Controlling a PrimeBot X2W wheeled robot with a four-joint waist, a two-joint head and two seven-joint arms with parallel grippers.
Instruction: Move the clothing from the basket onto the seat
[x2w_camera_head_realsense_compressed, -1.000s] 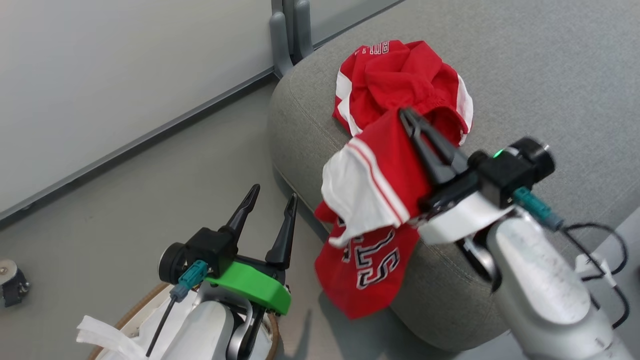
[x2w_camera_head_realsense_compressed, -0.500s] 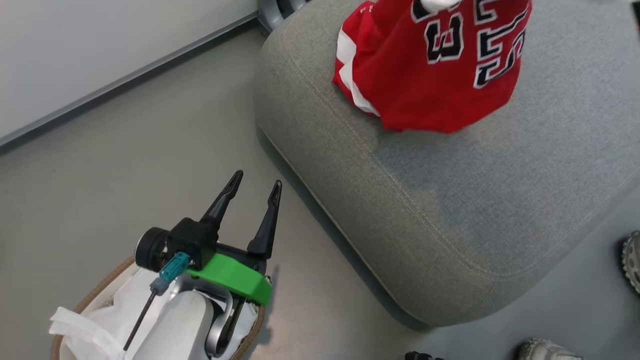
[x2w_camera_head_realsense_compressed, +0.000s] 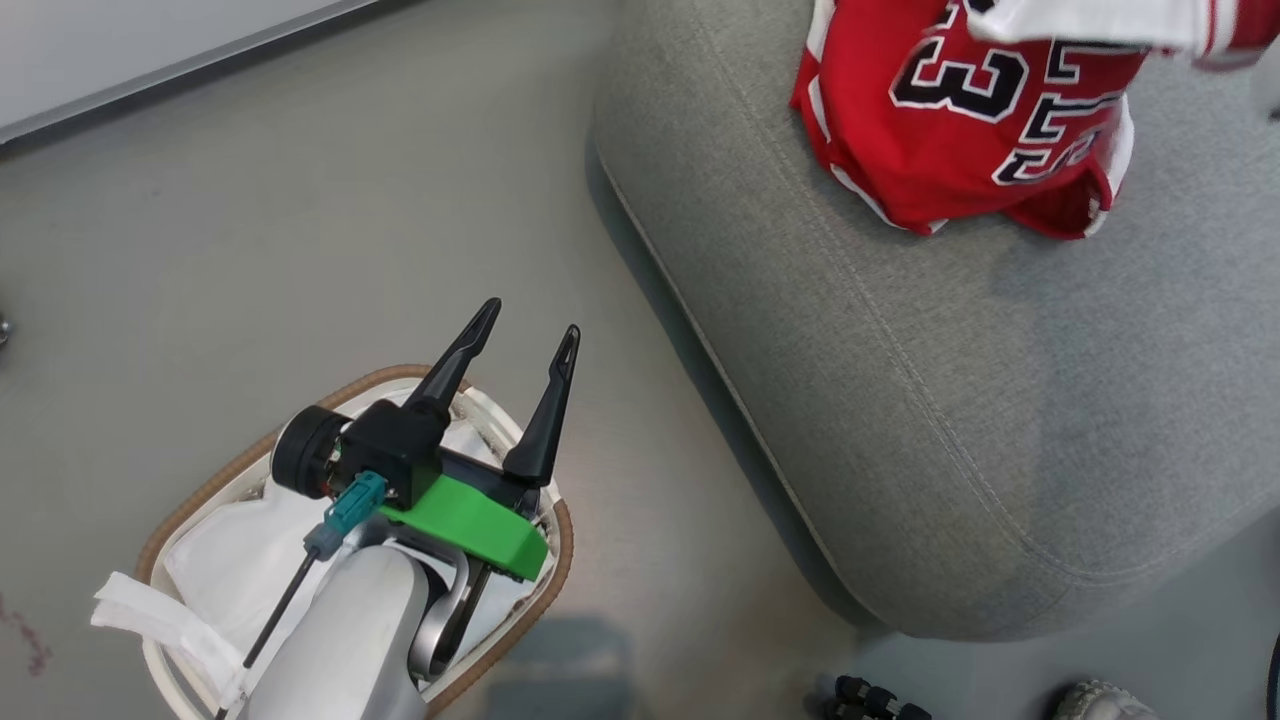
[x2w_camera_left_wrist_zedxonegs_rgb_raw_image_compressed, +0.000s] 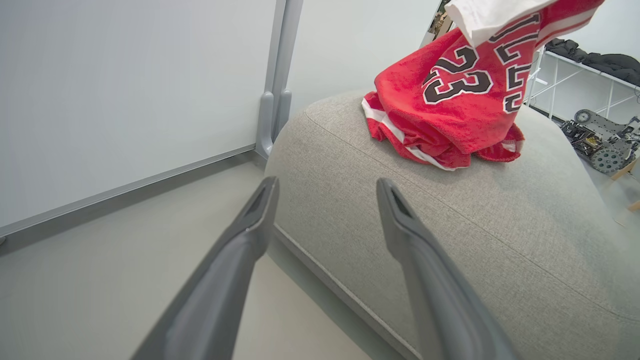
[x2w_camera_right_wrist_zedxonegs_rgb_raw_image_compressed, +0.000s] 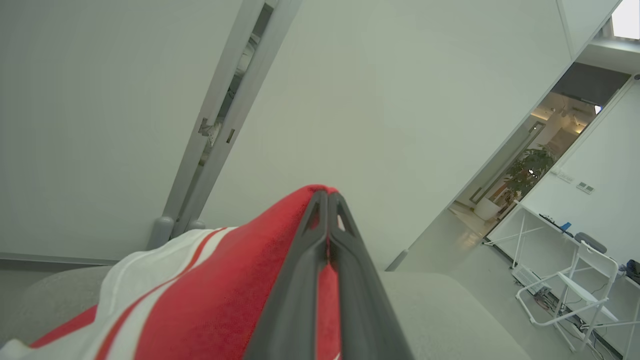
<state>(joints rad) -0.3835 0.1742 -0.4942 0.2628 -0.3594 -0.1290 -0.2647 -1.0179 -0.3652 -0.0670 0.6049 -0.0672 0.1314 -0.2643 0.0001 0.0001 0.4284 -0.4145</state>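
Head view, entries by item.

1. Left gripper (x2w_camera_head_realsense_compressed: 532, 317): two long dark fingers spread wide, nothing between them. It hangs above the basket (x2w_camera_head_realsense_compressed: 215, 480), whose brown woven rim curves around behind and below the wrist.
2. White sheet (x2w_camera_head_realsense_compressed: 230, 550): crumpled inside the basket, directly under the left gripper's body, one corner spilling over the rim on the near left.
3. Seat (x2w_camera_head_realsense_compressed: 950, 400): grey upholstery with a stitched seam, ahead and to the right of the left fingertips, apart from them, with bare floor (x2w_camera_head_realsense_compressed: 300, 200) between.
4. Clothing (x2w_camera_head_realsense_compressed: 900, 150): red jersey with black white-edged numerals, well beyond the left fingertips to the right. Its lower folds rest bunched on the seat top; its upper part is drawn upward past the top edge.

Left wrist view: both fingers stand apart, framing the rounded seat corner straight ahead. The jersey sits beyond and up-right of the right-hand fingertip, numerals "23" readable, a white panel hanging above.

Right wrist view: right gripper (x2w_camera_right_wrist_zedxonegs_rgb_raw_image_compressed: 327, 197), fingers pressed together and pinching a fold of the red clothing at the tips. The cloth falls away left of the fingers, showing a white panel with red stripes; the seat lies below, a pale wall (x2w_camera_right_wrist_zedxonegs_rgb_raw_image_compressed: 400, 100) beyond the tips.
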